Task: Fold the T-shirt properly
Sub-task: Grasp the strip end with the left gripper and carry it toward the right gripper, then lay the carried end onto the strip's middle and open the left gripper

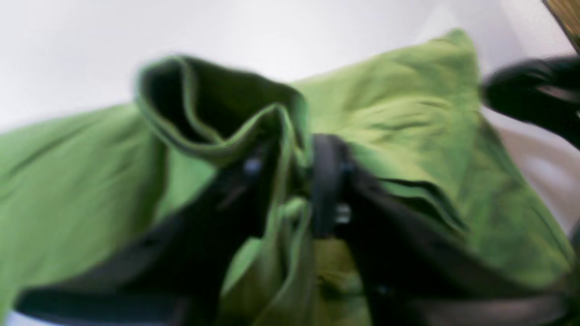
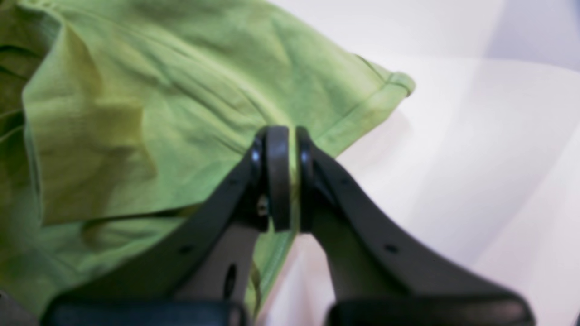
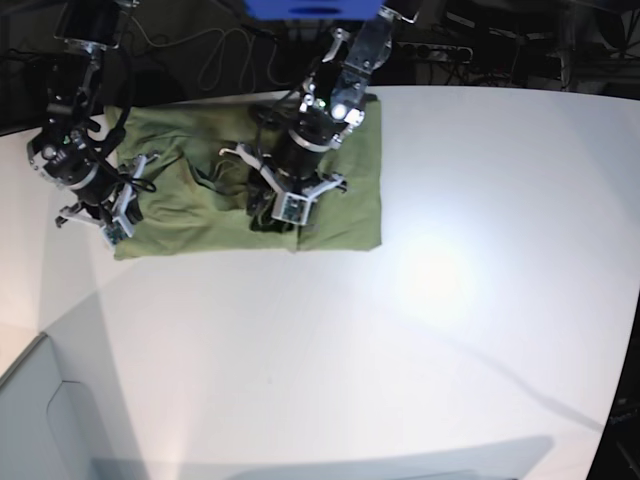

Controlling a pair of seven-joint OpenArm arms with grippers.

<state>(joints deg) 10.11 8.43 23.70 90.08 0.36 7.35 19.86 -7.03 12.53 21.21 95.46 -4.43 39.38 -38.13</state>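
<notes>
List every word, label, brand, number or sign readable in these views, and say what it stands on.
None can be read.
Plain olive-green cotton T-shirt: no print or label visible.
White table: no markings.
Black grippers: nothing legible; both wrist views are blurred.

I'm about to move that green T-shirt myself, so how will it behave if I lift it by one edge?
Probably floppy: the T-shirt lies in soft wrinkles and bunches into loose folds around the left gripper. It likely drapes rather than holding shape, since the hem pinched by the right gripper sags away. It seems light and not slippery, though that's a guess.
</notes>
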